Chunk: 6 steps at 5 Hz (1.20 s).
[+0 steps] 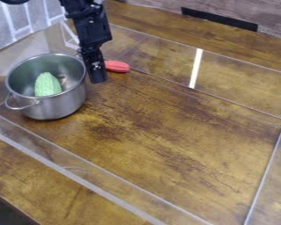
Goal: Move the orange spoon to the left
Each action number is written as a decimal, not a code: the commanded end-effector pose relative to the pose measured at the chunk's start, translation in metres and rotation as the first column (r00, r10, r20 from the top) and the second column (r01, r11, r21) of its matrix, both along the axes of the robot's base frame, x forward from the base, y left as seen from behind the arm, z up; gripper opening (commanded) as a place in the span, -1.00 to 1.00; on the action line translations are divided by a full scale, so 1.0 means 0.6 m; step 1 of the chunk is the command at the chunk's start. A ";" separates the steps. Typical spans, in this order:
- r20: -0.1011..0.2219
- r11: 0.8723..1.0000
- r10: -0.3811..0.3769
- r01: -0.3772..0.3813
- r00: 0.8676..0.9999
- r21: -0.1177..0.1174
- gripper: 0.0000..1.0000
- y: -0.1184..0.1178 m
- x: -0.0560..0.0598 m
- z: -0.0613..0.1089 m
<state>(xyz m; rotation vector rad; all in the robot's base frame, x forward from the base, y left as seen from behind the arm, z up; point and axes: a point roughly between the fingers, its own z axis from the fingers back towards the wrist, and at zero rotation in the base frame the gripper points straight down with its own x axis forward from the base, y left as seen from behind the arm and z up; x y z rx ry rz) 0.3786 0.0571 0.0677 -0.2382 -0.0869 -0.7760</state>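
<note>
The orange spoon lies on the wooden table, just right of the steel pot. Its oval bowl sticks out to the right of my gripper. The black gripper points down at table level with its fingers shut. No orange shows between them, so the spoon's handle does not appear to be pinched there. The handle is hidden behind the fingers.
A steel pot with a green bumpy vegetable inside stands at the left, close to the gripper. Clear plastic walls fence the wooden table. A bright reflection streak lies to the right.
</note>
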 end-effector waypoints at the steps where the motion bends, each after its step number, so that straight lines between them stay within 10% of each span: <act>1: 0.070 1.000 0.002 -0.003 0.998 0.019 -1.00 0.001 0.012 0.050; 6: 0.054 1.000 -0.016 0.016 0.998 -0.001 -1.00 -0.016 0.007 0.060</act>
